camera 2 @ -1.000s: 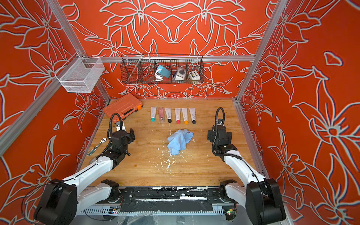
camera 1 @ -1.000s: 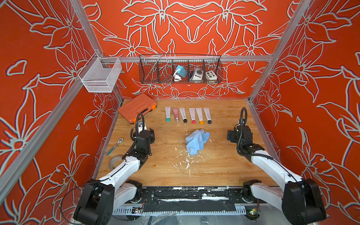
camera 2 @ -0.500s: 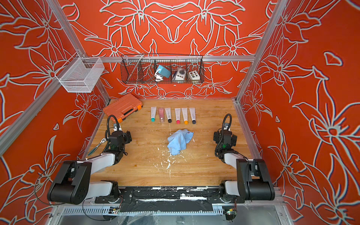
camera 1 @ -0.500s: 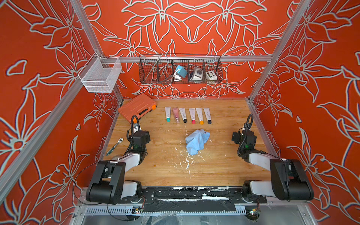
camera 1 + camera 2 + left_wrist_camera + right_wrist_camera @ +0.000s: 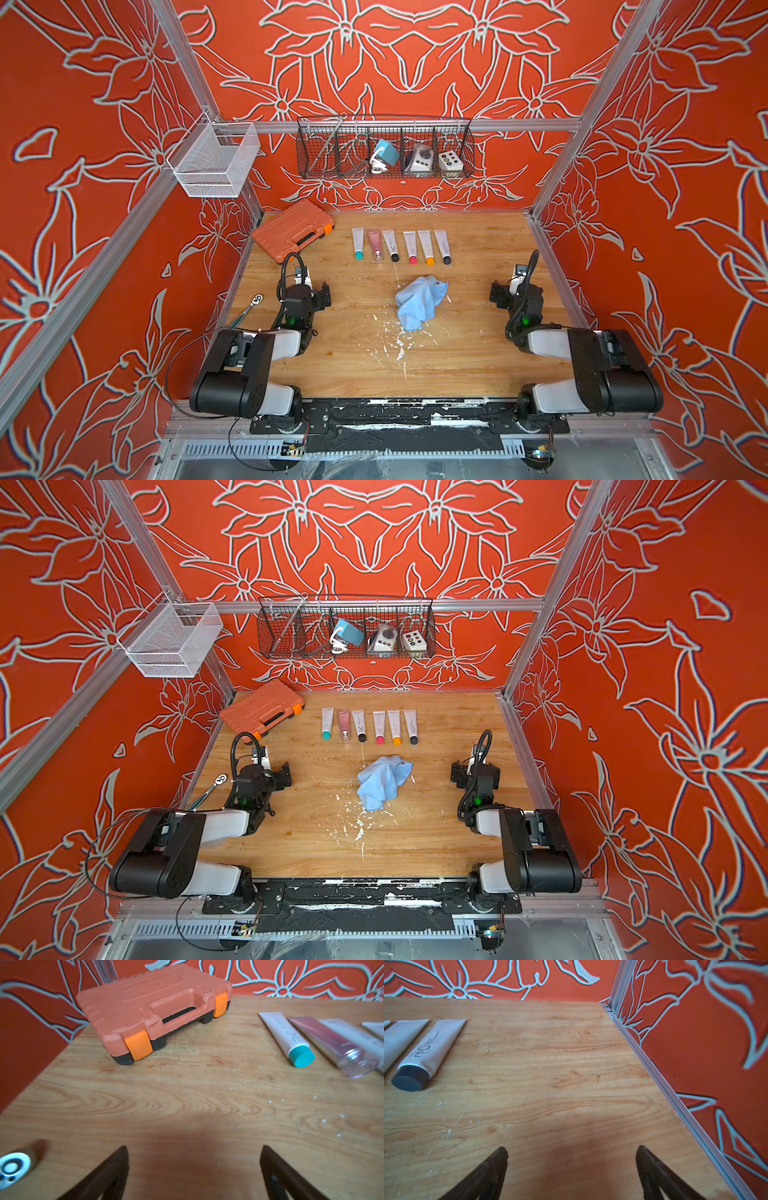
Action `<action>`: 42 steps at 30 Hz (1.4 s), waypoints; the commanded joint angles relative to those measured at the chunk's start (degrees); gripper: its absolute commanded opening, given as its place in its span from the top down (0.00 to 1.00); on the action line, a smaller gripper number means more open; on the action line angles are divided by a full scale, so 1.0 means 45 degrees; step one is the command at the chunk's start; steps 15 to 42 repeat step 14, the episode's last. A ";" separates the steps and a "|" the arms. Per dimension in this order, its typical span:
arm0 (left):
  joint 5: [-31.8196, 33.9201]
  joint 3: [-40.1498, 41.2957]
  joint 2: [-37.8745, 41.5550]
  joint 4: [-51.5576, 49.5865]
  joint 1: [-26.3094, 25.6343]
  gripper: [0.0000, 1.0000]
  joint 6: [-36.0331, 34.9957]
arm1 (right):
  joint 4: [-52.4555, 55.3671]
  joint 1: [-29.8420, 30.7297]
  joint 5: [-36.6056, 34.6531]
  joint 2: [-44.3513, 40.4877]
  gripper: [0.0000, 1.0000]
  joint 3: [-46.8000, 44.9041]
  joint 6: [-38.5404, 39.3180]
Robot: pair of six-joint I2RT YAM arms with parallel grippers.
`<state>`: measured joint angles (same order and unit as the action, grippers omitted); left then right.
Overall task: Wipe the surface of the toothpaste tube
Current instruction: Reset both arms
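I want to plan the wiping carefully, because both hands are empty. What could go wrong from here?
The six tubes lie close side by side, so the left hand or the right hand, both wide open, may push the neighbours of the one it takes.
The blue cloth lies crumpled beside white specks on the table; it may be soiled and smear a tube.

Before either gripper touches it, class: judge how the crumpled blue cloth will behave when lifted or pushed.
The blue cloth lies in soft folds, so it probably flops and drapes when lifted. It looks thin, likely light. Pushed, it would probably bunch and drag across the table, perhaps smearing the white flecks nearby.
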<state>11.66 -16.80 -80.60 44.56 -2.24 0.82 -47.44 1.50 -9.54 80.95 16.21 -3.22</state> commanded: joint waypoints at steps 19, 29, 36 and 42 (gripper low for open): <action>-0.0578 -0.0118 -0.0048 0.0225 0.0182 0.01 -0.0163 | -0.0366 0.0019 0.0226 -0.0003 0.03 0.0135 0.0411; -0.0578 -0.0118 -0.0048 0.0225 0.0182 0.01 -0.0163 | -0.0366 0.0019 0.0226 -0.0003 0.03 0.0135 0.0411; -0.0578 -0.0118 -0.0048 0.0225 0.0182 0.01 -0.0163 | -0.0366 0.0019 0.0226 -0.0003 0.03 0.0135 0.0411; -0.0578 -0.0118 -0.0048 0.0225 0.0182 0.01 -0.0163 | -0.0366 0.0019 0.0226 -0.0003 0.03 0.0135 0.0411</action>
